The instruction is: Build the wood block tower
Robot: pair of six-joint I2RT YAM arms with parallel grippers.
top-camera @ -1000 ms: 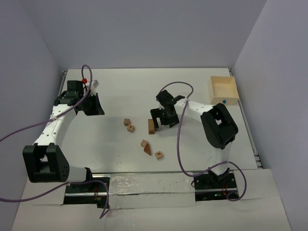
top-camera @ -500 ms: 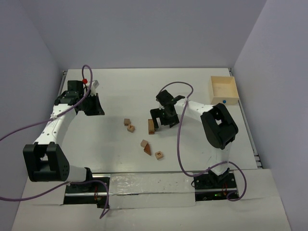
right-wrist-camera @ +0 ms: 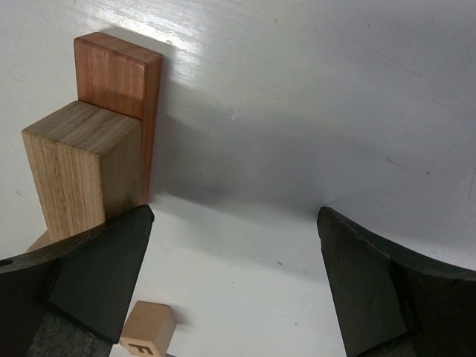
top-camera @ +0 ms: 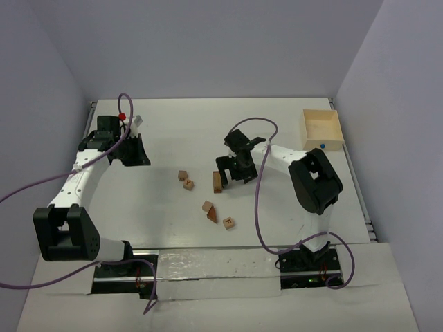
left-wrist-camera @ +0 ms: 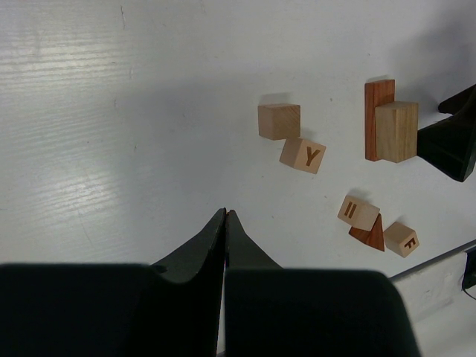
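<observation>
The wood blocks lie loose on the white table, and no wood block tower is in view. A tan oblong [right-wrist-camera: 82, 171] stands against a reddish-brown bar [right-wrist-camera: 123, 82], and both show in the top view too [top-camera: 217, 182]. My right gripper [right-wrist-camera: 234, 216] is open just right of this pair, with only bare table between its fingers. A plain tan cube [left-wrist-camera: 279, 121] and a Y cube [left-wrist-camera: 303, 155] sit to their left. Nearer the arms are a marked cube [left-wrist-camera: 358, 213], a reddish-brown wedge [left-wrist-camera: 368, 234] and an F cube [left-wrist-camera: 401, 239]. My left gripper [left-wrist-camera: 225, 216] is shut and holds nothing, far left of the blocks [top-camera: 135, 152].
An open light-wood square box [top-camera: 322, 129] stands at the back right corner of the table [top-camera: 291, 207]. Purple cables loop beside both arms. Grey walls close the table at the back and on both sides.
</observation>
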